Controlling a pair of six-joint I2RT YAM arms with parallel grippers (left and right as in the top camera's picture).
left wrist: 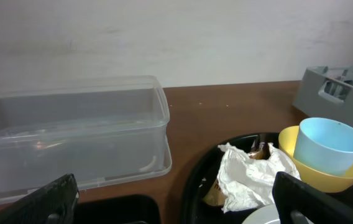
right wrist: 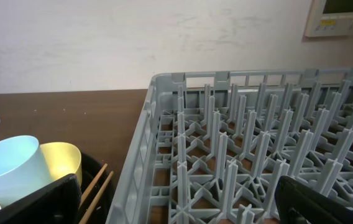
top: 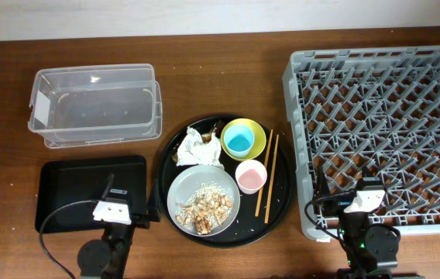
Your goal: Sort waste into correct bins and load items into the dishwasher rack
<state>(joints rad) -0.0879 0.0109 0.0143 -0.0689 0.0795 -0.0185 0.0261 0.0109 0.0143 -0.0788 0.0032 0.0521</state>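
A brown wooden table (top: 204, 62) fills the overhead view, its far edge meeting a plain white wall (top: 204, 15). A large round black tray (top: 284, 182) sits at the table's middle. A pale panel (right wrist: 341, 15) hangs on the wall – details too small to tell.

Light blue cup (top: 240, 140) nested in yellow-green bowl (top: 259, 135); scraps (top: 208, 211) on grey plate (top: 183, 191).

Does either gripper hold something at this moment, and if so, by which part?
Nothing is held. The left gripper and the right gripper both stand open, with no object between their fingers.
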